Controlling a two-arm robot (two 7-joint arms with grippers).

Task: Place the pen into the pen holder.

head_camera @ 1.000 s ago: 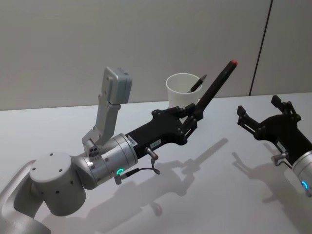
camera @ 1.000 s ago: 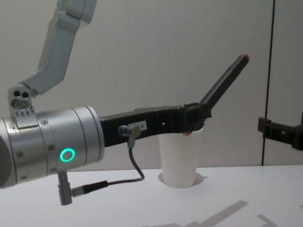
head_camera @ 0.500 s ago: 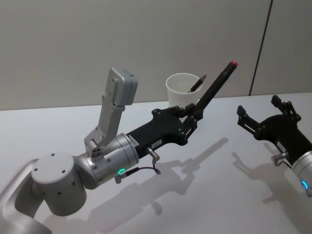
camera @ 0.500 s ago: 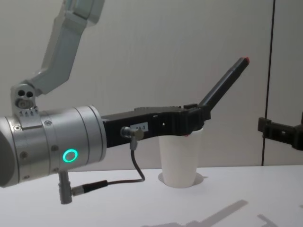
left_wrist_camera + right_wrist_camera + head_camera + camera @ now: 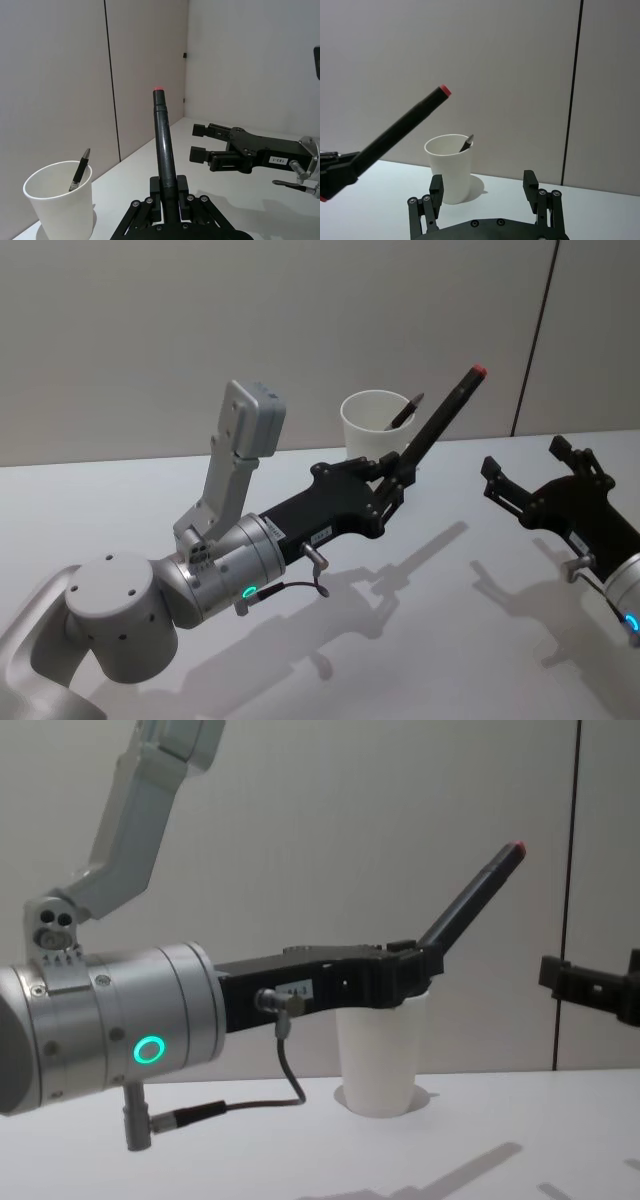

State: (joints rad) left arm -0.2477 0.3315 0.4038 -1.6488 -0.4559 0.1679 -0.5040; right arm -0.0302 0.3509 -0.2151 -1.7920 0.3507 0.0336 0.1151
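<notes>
Reaching in from the near left with the left arm [image 5: 225,565], forearm low and almost level over the tabletop [image 5: 440,640], stretching toward the far middle. Clamping the left gripper [image 5: 398,476] tight on the lower end of the pen [image 5: 446,408], with the fingers closed onto the black barrel. Holding the pen in the air, clear of the tabletop, just in front of the pen holder [image 5: 366,440] and toward its right side, at about rim height in the chest view. Tilting the pen's long axis up and away to the far right, with the red-capped end uppermost and the lower end hidden inside the gripper. Standing the white pen holder upright on the far part of the tabletop, close to the wall [image 5: 150,340], with a second pen [image 5: 403,412], slim and dark, leaning against the inside of its right rim. Hovering the right gripper [image 5: 528,464] at the right, well apart from the pen, spread wide and gripping nothing, aiming toward the far left.
</notes>
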